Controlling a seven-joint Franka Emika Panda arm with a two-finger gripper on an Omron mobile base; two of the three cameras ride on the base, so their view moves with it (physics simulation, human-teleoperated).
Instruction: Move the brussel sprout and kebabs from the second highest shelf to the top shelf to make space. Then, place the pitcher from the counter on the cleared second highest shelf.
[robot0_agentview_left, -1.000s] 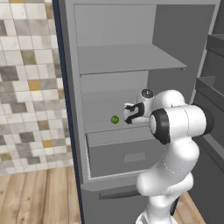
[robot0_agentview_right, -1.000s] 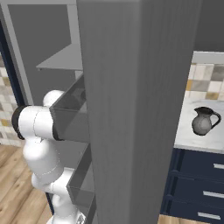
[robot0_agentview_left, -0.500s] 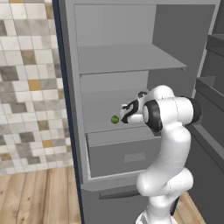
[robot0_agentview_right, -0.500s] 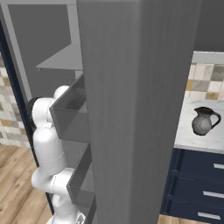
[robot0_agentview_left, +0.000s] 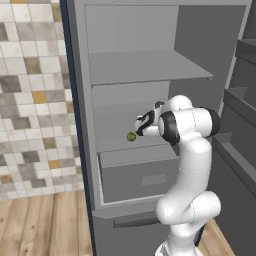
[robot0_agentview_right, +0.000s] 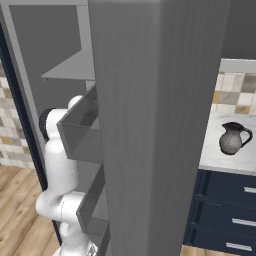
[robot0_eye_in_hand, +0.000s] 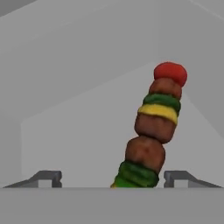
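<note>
Step one in hand: dark two-finger hand (robot0_agentview_left: 141, 125) reaches along the plain grey second highest shelf (robot0_agentview_left: 117, 143), fingers apart around the chunky red-brown-green kebabs (robot0_eye_in_hand: 151, 136) (tiny green brussel sprout (robot0_agentview_left: 131, 136) just beside). Next: close, lift to the top shelf (robot0_agentview_left: 145, 67).

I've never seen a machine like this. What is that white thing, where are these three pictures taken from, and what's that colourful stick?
The white thing is a robot arm reaching into a tall grey cabinet. Two pictures come from cameras on its base, one behind it to each side; the third looks out from its hand. Its gripper, jaws apart, sits on the second highest shelf beside a small green brussel sprout. From the hand, the kebabs stand between the jaws, not yet squeezed. A dark pitcher waits on the counter.
</note>
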